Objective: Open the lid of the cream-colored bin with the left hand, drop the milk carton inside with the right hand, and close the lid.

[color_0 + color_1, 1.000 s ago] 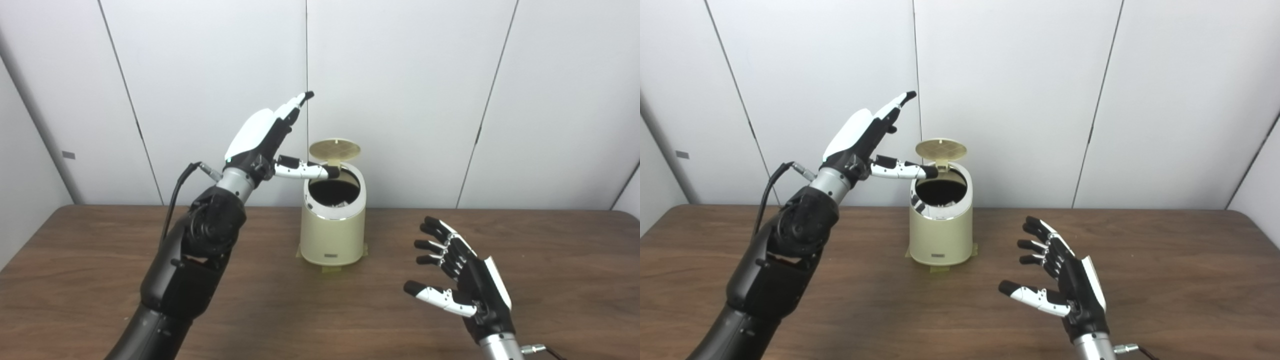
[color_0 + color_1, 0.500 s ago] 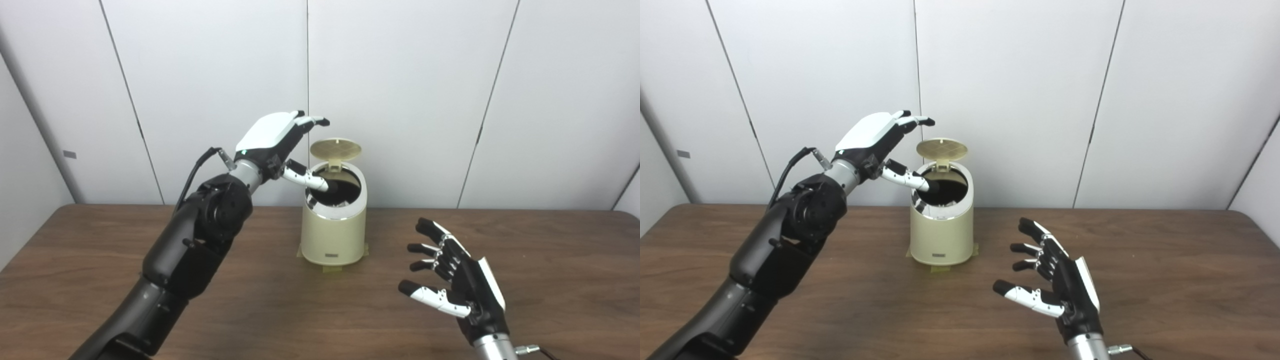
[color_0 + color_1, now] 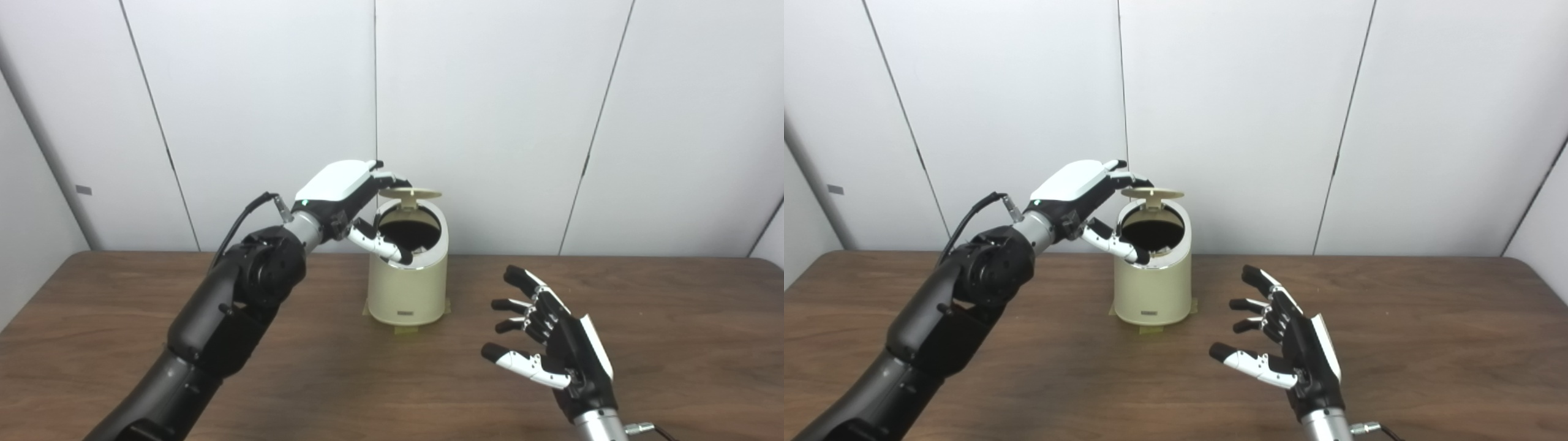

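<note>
Roughly level, left robot hand [image 3: 343,190] on lid [image 3: 409,193]

We see an evenly and brightly lit scene, with soft light that seems to come from overhead. Shadows are faint: a pale one lies on the table [image 3: 122,343] under the right hand [image 3: 560,352], below its spread fingers. A small glint shows on the chrome rim of the bin [image 3: 407,288], just by the left hand's [image 3: 343,193] thumb. The bin's inside, beyond those fingers, is dark. Both views look slightly soft and grainy; the wall [image 3: 1335,92] panel lines bow a little near the edges.
</note>
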`<state>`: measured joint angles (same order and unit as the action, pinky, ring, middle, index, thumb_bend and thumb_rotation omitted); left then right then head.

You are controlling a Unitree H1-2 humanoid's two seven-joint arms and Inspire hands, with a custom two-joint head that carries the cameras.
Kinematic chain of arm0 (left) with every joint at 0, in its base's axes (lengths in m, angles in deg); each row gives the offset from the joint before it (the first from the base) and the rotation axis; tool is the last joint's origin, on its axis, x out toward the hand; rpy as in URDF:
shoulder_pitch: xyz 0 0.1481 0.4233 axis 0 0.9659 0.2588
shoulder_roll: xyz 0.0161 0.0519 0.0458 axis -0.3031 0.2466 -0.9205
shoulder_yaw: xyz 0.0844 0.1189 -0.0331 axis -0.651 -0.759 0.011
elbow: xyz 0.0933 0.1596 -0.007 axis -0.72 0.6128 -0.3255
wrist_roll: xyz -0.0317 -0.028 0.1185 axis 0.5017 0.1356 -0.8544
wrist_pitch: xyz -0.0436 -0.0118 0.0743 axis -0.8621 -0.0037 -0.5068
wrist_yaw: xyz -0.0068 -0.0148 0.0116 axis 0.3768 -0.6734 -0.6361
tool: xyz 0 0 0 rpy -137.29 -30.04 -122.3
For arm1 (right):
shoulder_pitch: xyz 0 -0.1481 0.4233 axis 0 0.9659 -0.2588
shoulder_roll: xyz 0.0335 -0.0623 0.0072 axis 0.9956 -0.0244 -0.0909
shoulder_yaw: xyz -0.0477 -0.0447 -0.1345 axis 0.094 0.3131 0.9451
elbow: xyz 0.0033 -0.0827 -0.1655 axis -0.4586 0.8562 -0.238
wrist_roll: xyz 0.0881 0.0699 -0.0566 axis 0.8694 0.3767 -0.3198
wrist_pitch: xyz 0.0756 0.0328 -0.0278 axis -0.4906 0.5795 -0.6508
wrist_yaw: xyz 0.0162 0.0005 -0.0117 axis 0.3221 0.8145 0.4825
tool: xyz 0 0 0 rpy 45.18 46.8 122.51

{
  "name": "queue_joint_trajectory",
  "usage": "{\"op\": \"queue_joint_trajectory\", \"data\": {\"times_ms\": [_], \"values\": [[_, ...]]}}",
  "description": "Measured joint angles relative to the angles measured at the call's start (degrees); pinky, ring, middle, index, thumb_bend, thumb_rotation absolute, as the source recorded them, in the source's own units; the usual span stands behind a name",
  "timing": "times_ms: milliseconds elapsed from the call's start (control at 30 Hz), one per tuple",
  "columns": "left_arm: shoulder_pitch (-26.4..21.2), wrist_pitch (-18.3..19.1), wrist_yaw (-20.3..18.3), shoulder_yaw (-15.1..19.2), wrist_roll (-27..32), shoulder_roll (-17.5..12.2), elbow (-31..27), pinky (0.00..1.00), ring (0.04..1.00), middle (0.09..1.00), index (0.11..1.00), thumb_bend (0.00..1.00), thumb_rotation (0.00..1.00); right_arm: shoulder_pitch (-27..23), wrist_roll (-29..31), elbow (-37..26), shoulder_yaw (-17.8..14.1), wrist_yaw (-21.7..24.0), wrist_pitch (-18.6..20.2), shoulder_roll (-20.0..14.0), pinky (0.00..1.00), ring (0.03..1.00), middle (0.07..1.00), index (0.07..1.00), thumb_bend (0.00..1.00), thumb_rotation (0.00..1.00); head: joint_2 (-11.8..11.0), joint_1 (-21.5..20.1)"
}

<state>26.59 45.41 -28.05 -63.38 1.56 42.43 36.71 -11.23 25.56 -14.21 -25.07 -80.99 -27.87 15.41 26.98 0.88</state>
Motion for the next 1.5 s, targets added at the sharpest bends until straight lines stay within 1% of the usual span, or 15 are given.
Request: {"op": "queue_joint_trajectory", "data": {"times_ms": [100, 233, 467, 567, 700, 767, 933, 1000, 1100, 1167, 1267, 1400, 1500], "values": [[1.1, -0.3, -1.0, 0.0, 0.2, -0.2, -0.8, 1.00, 1.000, 0.859, 0.829, 1.00, 0.39, 0.0, 0.0, 0.0, 0.0, 0.0, 0.0, 0.0, 0.54, 0.712, 0.870, 0.848, 0.73, 0.27, 0.3, -0.1], [1.2, -0.4, -1.6, 0.5, 0.6, -0.4, -1.5, 1.00, 1.000, 0.856, 0.827, 1.00, 0.39, 0.0, 0.0, -0.4, 0.1, 0.0, 0.1, 0.2, 0.54, 0.712, 0.869, 0.845, 0.73, 0.25, 0.4, -0.2], [1.7, -0.6, -3.1, 0.8, 0.5, -0.9, -4.7, 1.00, 1.000, 0.847, 0.829, 1.00, 0.35, 0.1, -0.7, -1.0, 0.2, 0.0, 2.0, 0.4, 0.53, 0.711, 0.868, 0.842, 0.74, 0.28, 0.8, -0.3], [2.3, -1.3, -3.4, 0.8, 0.5, -1.0, -5.0, 1.00, 1.000, 0.844, 0.829, 1.00, 0.34, 0.1, -1.4, -1.4, 0.2, -0.5, 2.7, 0.7, 0.53, 0.707, 0.863, 0.836, 0.74, 0.28, 1.0, -0.4], [2.9, -2.1, -3.6, 0.6, 0.3, -1.1, -5.3, 1.00, 1.000, 0.846, 0.829, 1.00, 0.36, 0.1, -1.8, -1.4, 0.2, -0.7, 3.1, 1.3, 0.54, 0.704, 0.860, 0.838, 0.73, 0.28, 1.2, -0.4], [3.2, -2.4, -3.6, 0.3, -0.2, -1.3, -6.0, 1.00, 1.000, 0.847, 0.831, 1.00, 0.37, 0.1, -1.9, -1.4, 0.1, -0.7, 3.1, 1.5, 0.53, 0.706, 0.862, 0.840, 0.73, 0.28, 1.3, -0.4], [4.0, -5.2, -3.4, -1.1, -2.3, -1.5, -6.2, 1.00, 1.000, 0.837, 0.825, 1.00, 0.40, 0.1, -2.2, -1.9, 0.1, -0.7, 4.2, 1.6, 0.54, 0.708, 0.866, 0.840, 0.73, 0.27, 1.5, -0.6], [4.1, -6.3, -3.1, -1.7, -3.9, -1.5, -6.2, 1.00, 1.000, 0.838, 0.824, 1.00, 0.41, 0.1, -2.2, -2.2, 0.1, -0.7, 4.2, 1.6, 0.55, 0.705, 0.866, 0.842, 0.74, 0.28, 1.6, -0.7], [4.2, -6.5, -3.1, -2.7, -6.6, -1.5, -6.2, 1.00, 1.000, 0.853, 0.834, 1.00, 0.42, 0.0, -2.1, -2.4, 0.1, -0.7, 4.2, 1.7, 0.54, 0.698, 0.855, 0.840, 0.74, 0.28, 2.0, -0.8], [4.2, -5.3, -4.1, -3.8, -9.2, -1.6, -6.3, 1.00, 1.000, 0.868, 0.845, 1.00, 0.44, 0.0, -2.1, -2.4, 0.1, -0.7, 4.2, 1.7, 0.55, 0.703, 0.854, 0.840, 0.75, 0.30, 2.1, -0.8], [4.4, -2.9, -6.8, -5.8, -14.2, -1.6, -7.6, 1.00, 1.000, 0.889, 0.861, 1.00, 0.44, 0.0, -2.1, -2.5, 0.0, -0.7, 4.2, 1.8, 0.55, 0.708, 0.855, 0.840, 0.76, 0.31, 2.2, -0.8], [4.0, 0.0, -12.0, -7.5, -18.3, -1.6, -9.7, 1.00, 1.000, 0.915, 0.884, 1.00, 0.46, -0.1, -2.2, -2.8, -0.1, -0.9, 4.2, 1.8, 0.54, 0.692, 0.847, 0.833, 0.76, 0.32, 2.3, -0.8], [2.9, 1.8, -16.7, -8.5, -20.4, -1.6, -10.9, 1.00, 1.000, 0.919, 0.885, 1.00, 0.49, -0.1, -2.3, -2.8, -0.1, -1.2, 4.2, 1.9, 0.54, 0.685, 0.843, 0.833, 0.77, 0.34, 2.5, -0.9]]}}
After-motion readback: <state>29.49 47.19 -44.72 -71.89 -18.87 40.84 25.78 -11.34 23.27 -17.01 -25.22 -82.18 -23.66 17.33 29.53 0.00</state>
